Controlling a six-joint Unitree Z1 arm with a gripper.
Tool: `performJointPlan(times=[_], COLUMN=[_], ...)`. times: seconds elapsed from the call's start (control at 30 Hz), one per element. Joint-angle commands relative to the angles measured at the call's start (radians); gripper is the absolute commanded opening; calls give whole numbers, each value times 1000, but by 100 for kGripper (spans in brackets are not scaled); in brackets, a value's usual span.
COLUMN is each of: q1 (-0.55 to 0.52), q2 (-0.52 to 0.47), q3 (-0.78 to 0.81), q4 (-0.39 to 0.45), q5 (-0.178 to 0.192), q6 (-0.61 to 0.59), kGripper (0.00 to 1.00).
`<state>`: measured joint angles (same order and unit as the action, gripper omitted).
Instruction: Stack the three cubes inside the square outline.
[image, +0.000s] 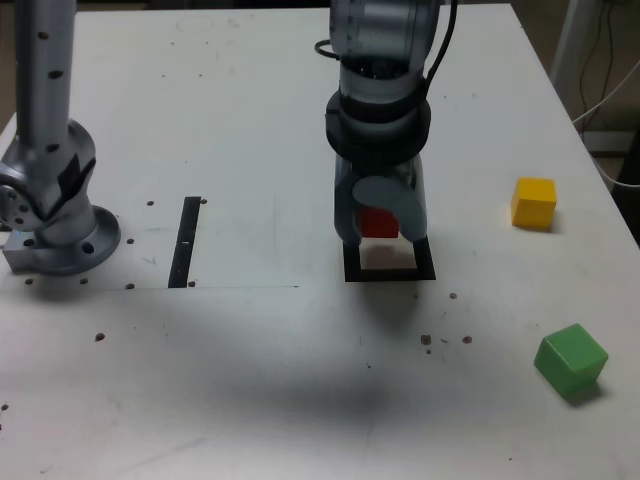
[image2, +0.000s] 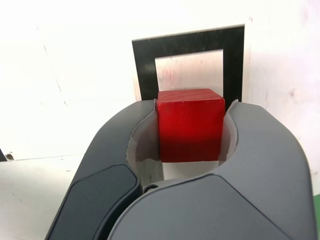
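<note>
Red cube (image2: 190, 125) clamped in the tool (image: 381, 222), over the square outline (image: 349, 270).
Held just above the pale centre, seemingly to seat the stack's base; yellow cube (image: 534, 202) and green cube (image: 571, 361) wait on the table (image: 250, 120), well apart.

arm (image: 380, 60): silver-grey tube links, black ring collars | cable (image: 325, 47): black loop beside upper link | pincer (image: 379, 222): dark grey curved shells, paler grey inner faces | base (image: 50, 215): silver round flange, dark screw holes, left of pincer in exterior view
</note>
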<state>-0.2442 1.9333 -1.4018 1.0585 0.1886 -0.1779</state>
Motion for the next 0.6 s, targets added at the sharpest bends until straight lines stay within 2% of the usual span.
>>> performJointPlan(times=[0.0, 0.57], q1=[-4, -9], q2=[-4, 48], q3=[3, 0], q4=[-1, -20], q5=[3, 17], q6=[-4, 0], kGripper=[33, 33])
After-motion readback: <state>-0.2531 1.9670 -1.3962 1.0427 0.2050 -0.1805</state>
